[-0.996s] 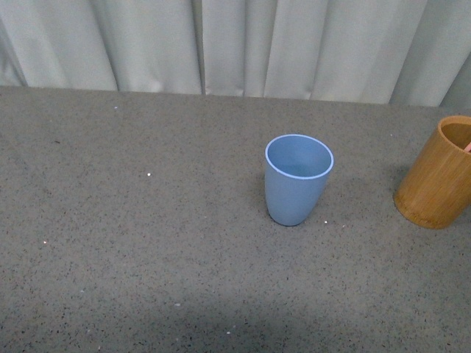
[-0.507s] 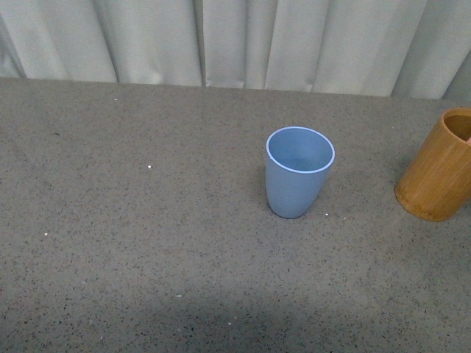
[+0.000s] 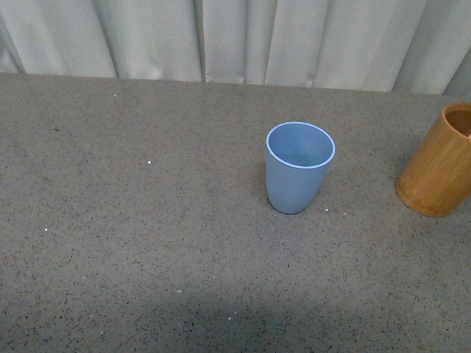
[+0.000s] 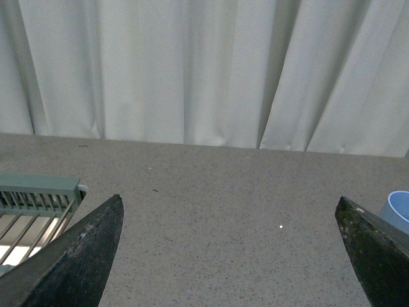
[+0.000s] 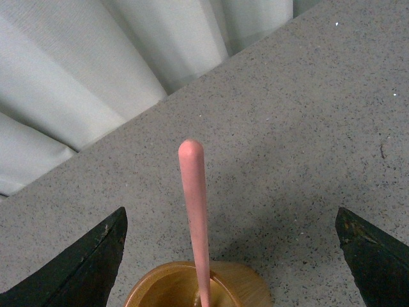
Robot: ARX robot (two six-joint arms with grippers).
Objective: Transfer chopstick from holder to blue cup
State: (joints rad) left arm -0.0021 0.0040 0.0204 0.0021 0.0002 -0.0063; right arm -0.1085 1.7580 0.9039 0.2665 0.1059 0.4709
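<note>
— Where was the chopstick (image 5: 193, 217)?
— Standing in the holder (image 5: 198, 288), centred in the gap of the right end effector (image 5: 230, 211), which was spread wide and gripped nothing.
— And the cup (image 3: 298, 169)?
— On the surface (image 3: 147, 243), well apart from the holder. The left end effector (image 4: 228, 199) was also wide open, empty.

I see a speckled grey counter (image 3: 147, 243) running back to a pale pleated curtain (image 3: 221, 37) that hangs along its far edge, and my left wrist view catches the corner of a pale green slatted rack (image 4: 38, 192).
</note>
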